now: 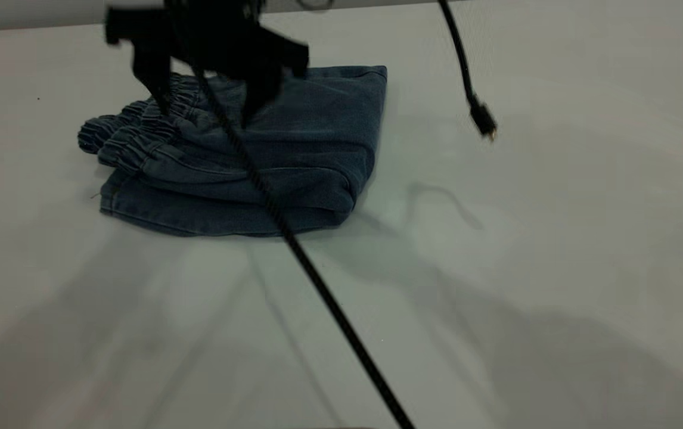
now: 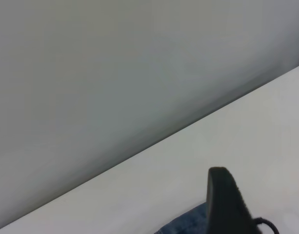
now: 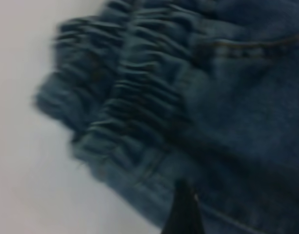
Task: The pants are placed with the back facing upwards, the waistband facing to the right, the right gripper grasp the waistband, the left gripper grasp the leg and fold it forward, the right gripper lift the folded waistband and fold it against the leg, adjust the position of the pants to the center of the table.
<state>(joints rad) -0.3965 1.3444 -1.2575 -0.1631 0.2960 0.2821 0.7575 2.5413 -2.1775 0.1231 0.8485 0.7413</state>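
Note:
The pants (image 1: 294,149) lie folded into a thick blue denim bundle at the back left of the table (image 1: 556,250). The puckered waistband (image 1: 133,128) rests on top at the bundle's left end, over the leg (image 1: 198,217) with its stitched hem underneath. My right gripper (image 1: 205,110) hangs open over the waistband end, one fingertip by the gathers, the other on the plain denim. Up close, the waistband (image 3: 125,107) fills the right wrist view, with one finger (image 3: 183,212) showing. My left gripper (image 2: 261,183) is open, pointing at the bare table and wall, with a corner of denim (image 2: 188,224) below it.
A thick black cable (image 1: 317,280) runs from the right gripper diagonally across the pants to the front edge. A thinner cable with a plug (image 1: 482,122) dangles at the back right. The table's far edge meets a pale wall (image 2: 90,73).

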